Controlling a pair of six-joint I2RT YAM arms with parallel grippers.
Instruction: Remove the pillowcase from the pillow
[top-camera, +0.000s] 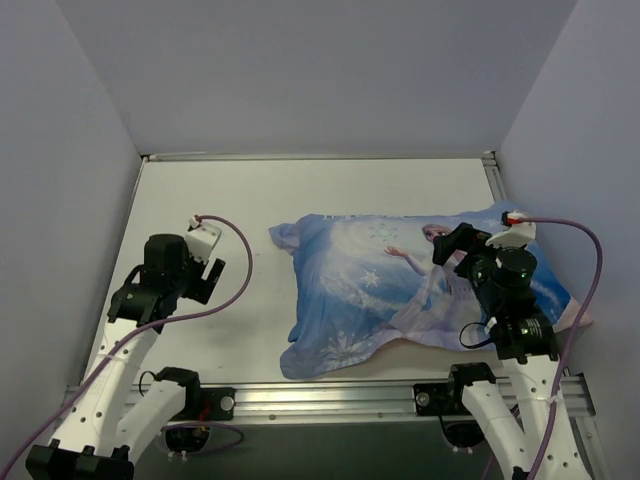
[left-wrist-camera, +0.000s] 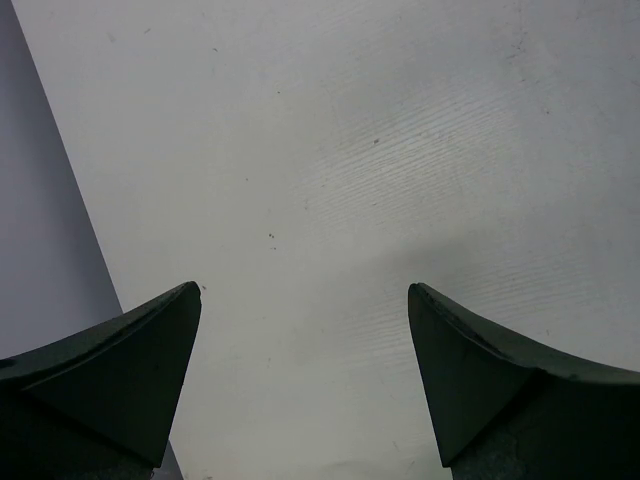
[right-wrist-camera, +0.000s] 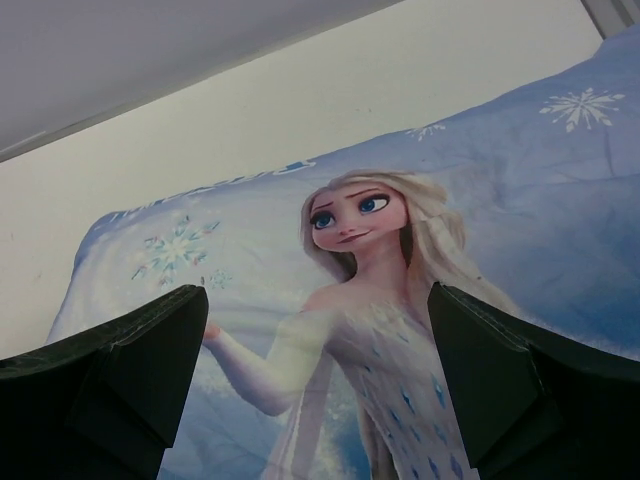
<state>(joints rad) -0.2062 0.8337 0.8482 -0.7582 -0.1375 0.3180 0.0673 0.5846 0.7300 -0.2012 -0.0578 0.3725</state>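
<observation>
The pillowcase (top-camera: 380, 290), light blue with a princess and snowflake print, lies print-side up on the white table, puffed out over the pillow inside it. The pillow itself is hidden under the cover. A pale pink edge shows at the right end. My right gripper (top-camera: 452, 245) is open and empty, hovering over the printed figure; in the right wrist view the pillowcase (right-wrist-camera: 380, 260) fills the space between its open fingers (right-wrist-camera: 318, 300). My left gripper (top-camera: 212, 268) is open and empty over bare table left of the pillowcase, and the left wrist view shows its open gripper (left-wrist-camera: 304, 295) over white table only.
The white table (top-camera: 300, 190) is enclosed by grey walls at the back and both sides. A metal rail (top-camera: 330, 400) runs along the near edge by the arm bases. Purple cables loop from both wrists.
</observation>
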